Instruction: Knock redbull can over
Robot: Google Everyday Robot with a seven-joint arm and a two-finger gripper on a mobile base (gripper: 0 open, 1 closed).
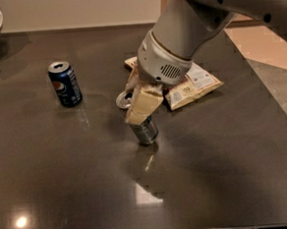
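Leaning top-left, redbull can (pixel 145 130) behind claw (pixel 141 103)

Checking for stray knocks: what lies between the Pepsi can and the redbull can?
Only bare tabletop, per the camera view; the gripper is at the top of the redbull can.

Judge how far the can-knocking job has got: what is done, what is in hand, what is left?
Done: the gripper is against the redbull can. In hand: the can leans, its top toward the Pepsi can. Left: tipping it until it lies flat on the table.
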